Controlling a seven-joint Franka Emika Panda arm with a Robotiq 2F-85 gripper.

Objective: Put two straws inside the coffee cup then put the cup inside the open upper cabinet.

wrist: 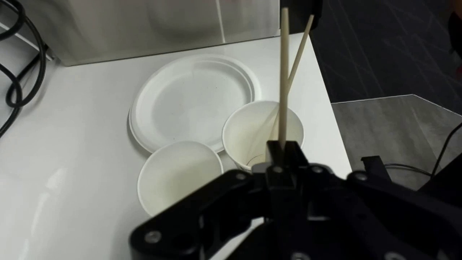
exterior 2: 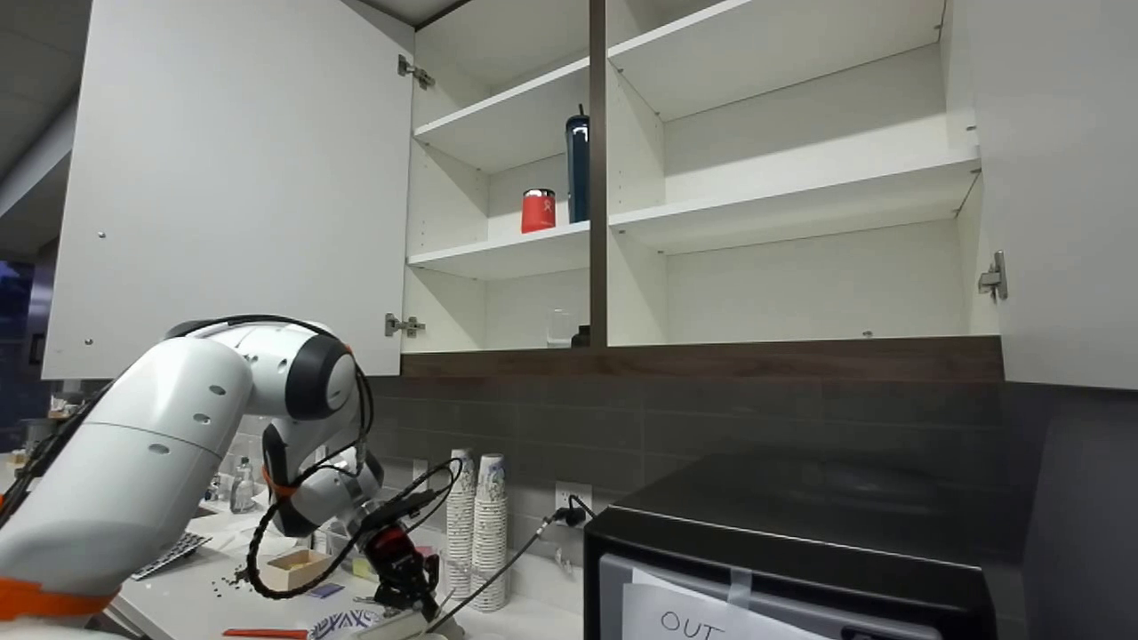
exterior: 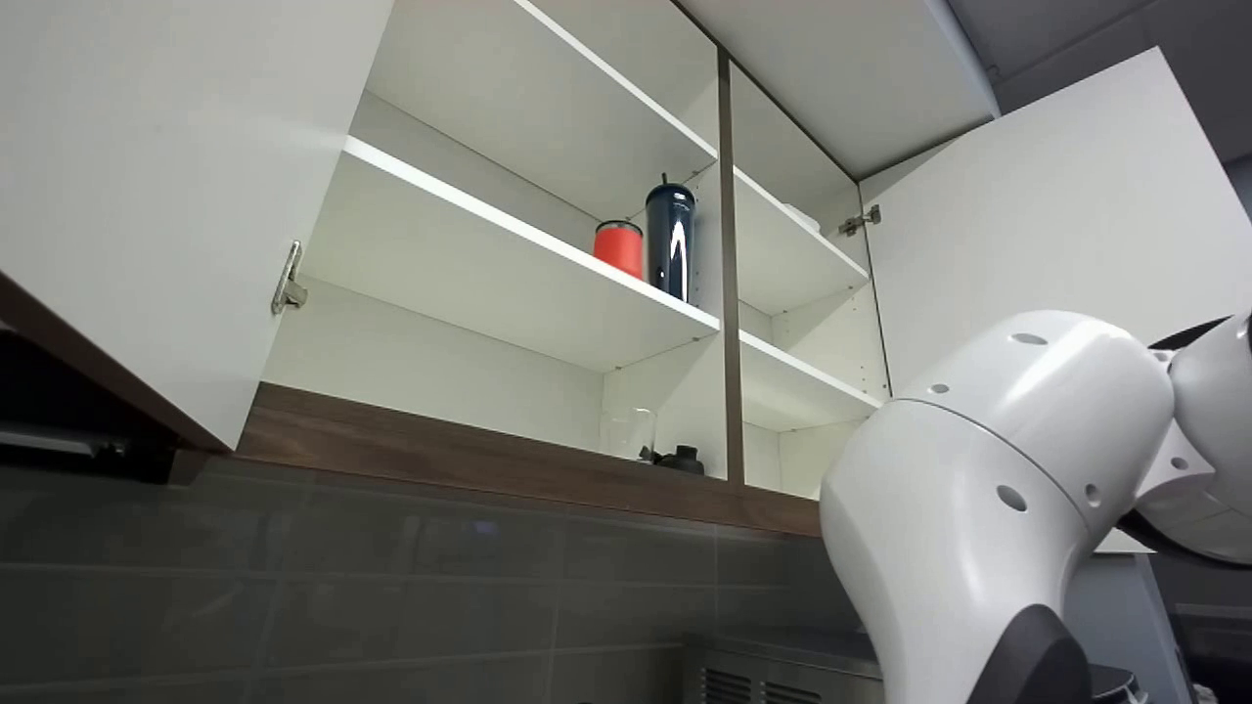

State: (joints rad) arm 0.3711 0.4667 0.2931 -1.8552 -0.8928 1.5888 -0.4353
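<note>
In the wrist view a white paper coffee cup (wrist: 245, 133) stands on the counter, its printed side almost hidden. One straw (wrist: 301, 48) leans inside this cup. My gripper (wrist: 282, 150) is shut on another straw (wrist: 284, 72), which stands upright between the fingertips. The fingertips overlap the near right part of the cup in the picture; the held straw's lower end is hidden. In an exterior view my gripper (exterior 2: 431, 604) is low over the counter. The upper cabinet shows in both exterior views (exterior: 460, 342) (exterior 2: 800, 209), with its doors open.
A second white cup (wrist: 177, 173) stands left of the coffee cup. White plates (wrist: 195, 97) lie behind, before a steel box (wrist: 162, 29). The counter edge is at right. The cabinet holds a red cup (exterior 2: 538, 212) and dark blue bottle (exterior 2: 578, 169). Cup stacks (exterior 2: 490, 533) and a microwave (exterior 2: 782, 533) stand below.
</note>
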